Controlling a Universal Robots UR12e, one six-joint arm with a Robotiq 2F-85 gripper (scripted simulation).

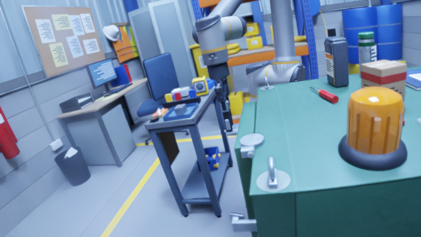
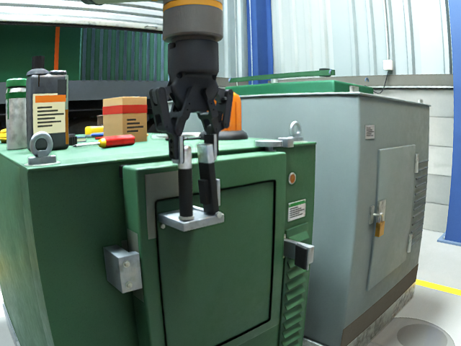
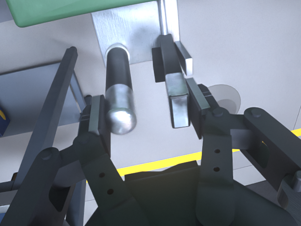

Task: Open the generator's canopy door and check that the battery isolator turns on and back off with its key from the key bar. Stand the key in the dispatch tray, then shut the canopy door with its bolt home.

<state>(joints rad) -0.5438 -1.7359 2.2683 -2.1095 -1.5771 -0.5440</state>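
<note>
My gripper hangs straight down in front of the green generator's canopy door, over the small metal squeeze latch fixed on the door's upper panel. Two grips stand upright on the latch: a round one on the left and a square-headed one on the right. The canopy door is shut, with a grey bolt block on its left edge and a latch on its right. The gripper has closed around the tops of both grips together.
Behind the generator stands a grey cabinet with a padlocked door. On the generator's top are an orange beacon, a red screwdriver, a cardboard box and bottles. A blue cart with a tray stands beside the generator.
</note>
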